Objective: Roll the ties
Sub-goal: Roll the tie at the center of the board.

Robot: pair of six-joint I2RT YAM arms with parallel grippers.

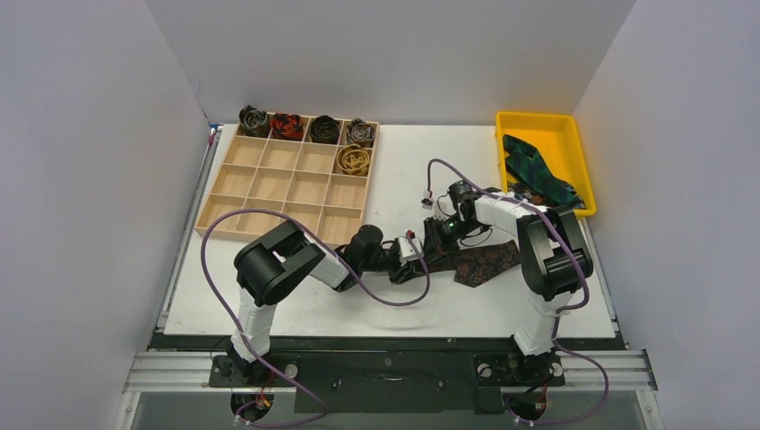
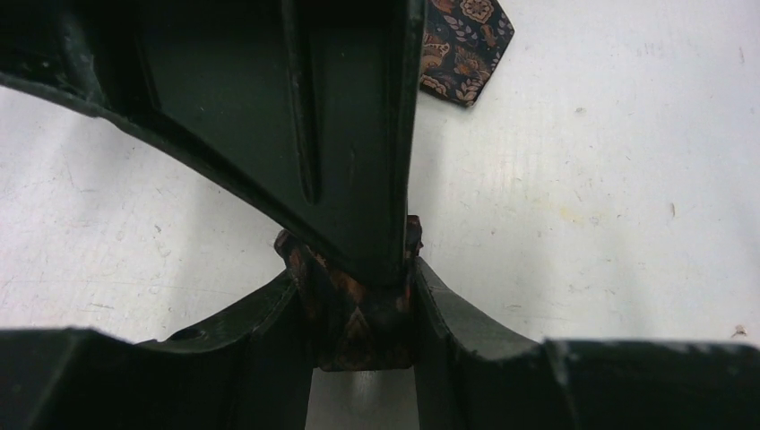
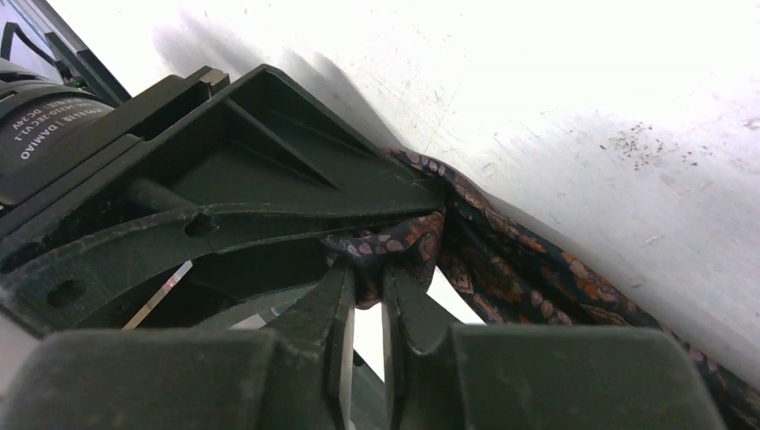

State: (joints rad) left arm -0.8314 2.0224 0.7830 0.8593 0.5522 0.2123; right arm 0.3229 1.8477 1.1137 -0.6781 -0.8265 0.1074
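Observation:
A dark brown-black patterned tie (image 1: 485, 262) lies on the white table between the two arms, its wide end to the right. My left gripper (image 1: 418, 252) is shut on the tie's narrow, partly rolled end (image 2: 361, 315). My right gripper (image 1: 440, 235) meets it from the far side and is shut on a fold of the same tie (image 3: 399, 244). In the left wrist view my gripper (image 2: 358, 288) sits under the right gripper's finger (image 2: 314, 134), and the tie's wide tip (image 2: 463, 43) shows beyond. In the right wrist view my gripper (image 3: 367, 279) pinches fabric next to the left gripper's fingers (image 3: 224, 161).
A wooden grid tray (image 1: 269, 184) at the back left holds several rolled ties in its far row, and a gold one (image 1: 353, 159) in the second row. A yellow bin (image 1: 566, 134) at the back right holds green-blue ties (image 1: 538, 176). Purple cables loop over the table's front.

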